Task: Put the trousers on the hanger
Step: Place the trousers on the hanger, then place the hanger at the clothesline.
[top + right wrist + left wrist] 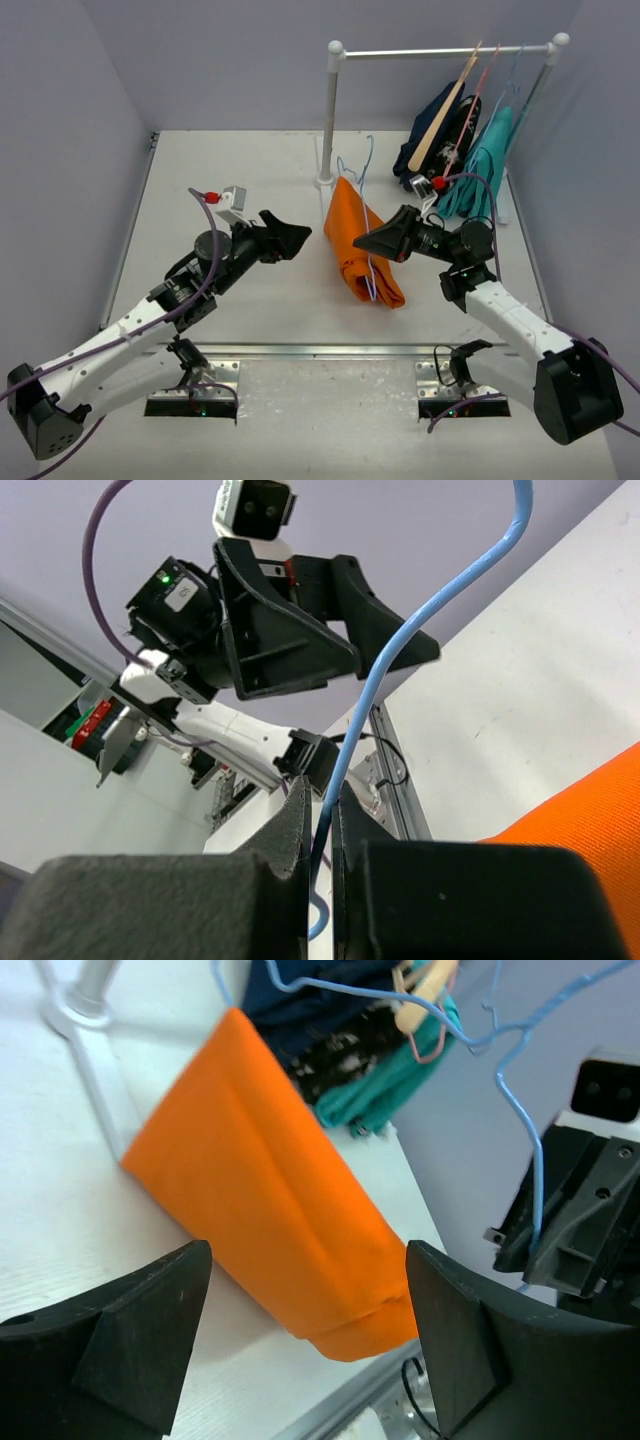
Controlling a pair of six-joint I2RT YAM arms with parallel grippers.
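The orange trousers (355, 240) hang folded over the hanger above the table between the two arms. The thin pale blue hanger (369, 160) holds them up, its wire running down along the cloth. My right gripper (366, 242) is shut on that wire at the trousers' right edge; in the right wrist view the wire (420, 630) runs up out of the closed jaws (322, 825). My left gripper (298, 238) is open just left of the trousers, holding nothing. In the left wrist view the trousers (270, 1190) hang beyond the open gripper (305, 1330), and the hanger (520, 1110) rises at right.
A white rail (330, 110) stands at the back. A tan wooden hanger (445, 120), a navy garment (428, 135), a pink hanger (482, 85) and a teal garment (487, 165) hang at its right end. A metal strip (330, 350) edges the table's near side.
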